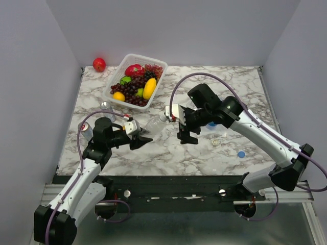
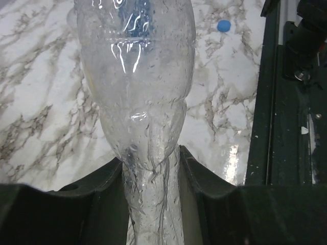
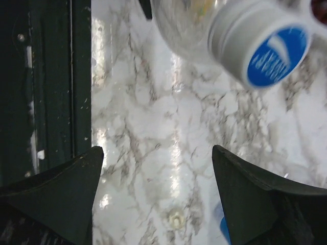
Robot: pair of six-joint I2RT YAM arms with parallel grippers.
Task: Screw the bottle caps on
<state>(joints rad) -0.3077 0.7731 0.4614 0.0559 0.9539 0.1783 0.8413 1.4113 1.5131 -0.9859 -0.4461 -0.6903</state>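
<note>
My left gripper (image 1: 140, 141) is shut on a colourless bottle (image 1: 152, 127) and squeezes its lower body between both fingers (image 2: 97, 189). The bottle (image 2: 143, 87) is held tilted above the table, its mouth towards the right arm. A blue-and-white cap (image 3: 261, 45) sits on its neck, also seen from the top (image 1: 163, 117). My right gripper (image 1: 186, 137) is open and empty, just below that cap, its jaws wide apart (image 3: 157, 153). A pale cap (image 1: 216, 142) and a plain blue cap (image 1: 241, 154) lie on the table. A blue-tinted bottle (image 1: 211, 124) is mostly hidden behind the right arm.
A white basket (image 1: 110, 90) of fruit stands at the back left, with a red apple (image 1: 99, 64) beside it. Two slim silver cans (image 1: 106, 107) (image 1: 85, 128) stand by the left arm. The pale cap (image 3: 176, 220) lies under the right gripper. The blue cap (image 2: 223, 25) shows far off.
</note>
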